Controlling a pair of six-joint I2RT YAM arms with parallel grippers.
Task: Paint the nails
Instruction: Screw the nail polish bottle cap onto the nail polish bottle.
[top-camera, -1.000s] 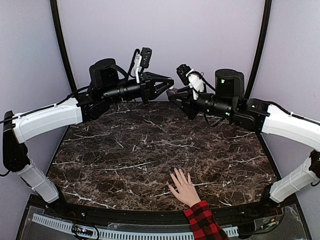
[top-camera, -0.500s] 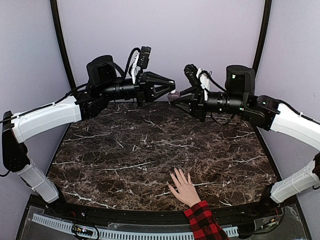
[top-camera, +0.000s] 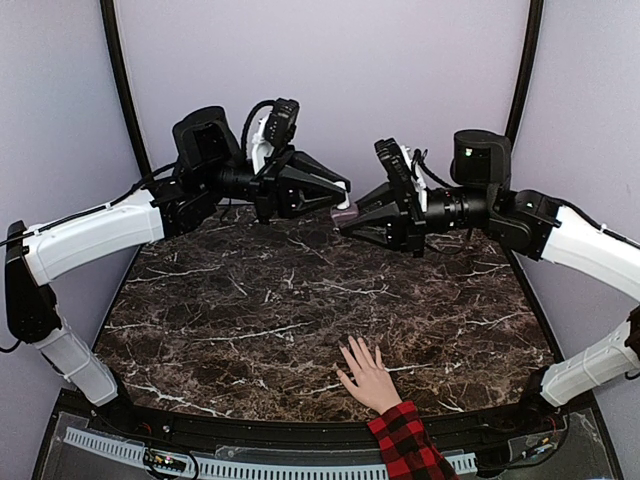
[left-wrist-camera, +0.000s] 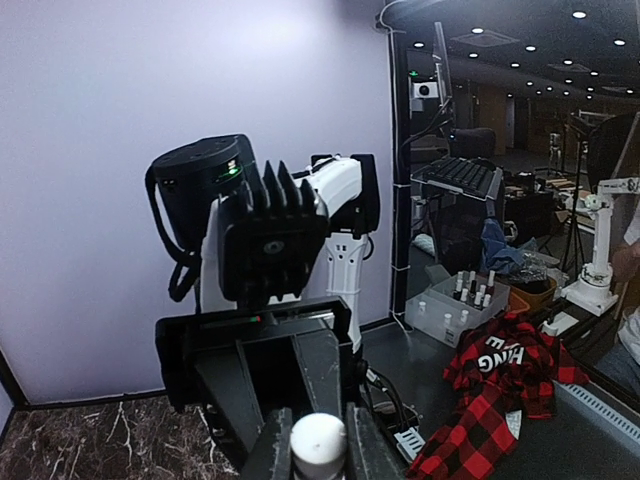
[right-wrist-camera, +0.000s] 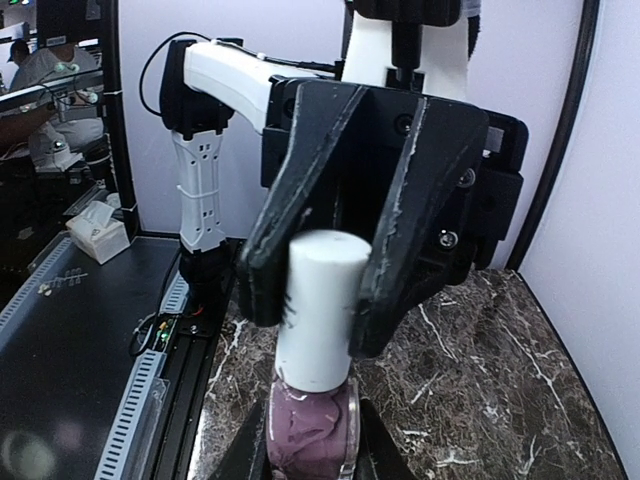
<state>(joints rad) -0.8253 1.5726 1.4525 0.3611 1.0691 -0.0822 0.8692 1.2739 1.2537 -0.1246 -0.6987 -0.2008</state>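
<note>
Over far-centre of worktop (top-camera: 250, 300), both arms are raised & brought tip to tip, clear of the marble.

L claw (right-wrist-camera: 318, 318) is seen closed narrow on the white cap (right-wrist-camera: 320, 285), w/ one black finger pressed to each side of it. R claw (right-wrist-camera: 310, 458) is closed on the bottle (right-wrist-camera: 310, 425) just below the cap, and purple polish is seen thru the glass. Cap's lower edge is seen meeting the bottle shoulder; whether it's been loosened can't be told. From L wrist cam only the cap's round top is shown, wedged btwn that claw's fingers, w/ R arm's wrist housing right behind it.

Hand (top-camera: 370, 378) is laid palm-down at near edge of worktop, right of centre. Its fingers are spread & pointed toward the far side. Nails (top-camera: 352, 345) are located at those fingertips, facing up. They're too small in top view for any colour to be made out, so painted or bare can't be told. Plaid sleeve (top-camera: 405, 445), red/black, is draped over the near rim behind the wrist.

Hand & nails are kept well apart from both claws: bottle is held up near the back wall, hand is down at the front.
</note>
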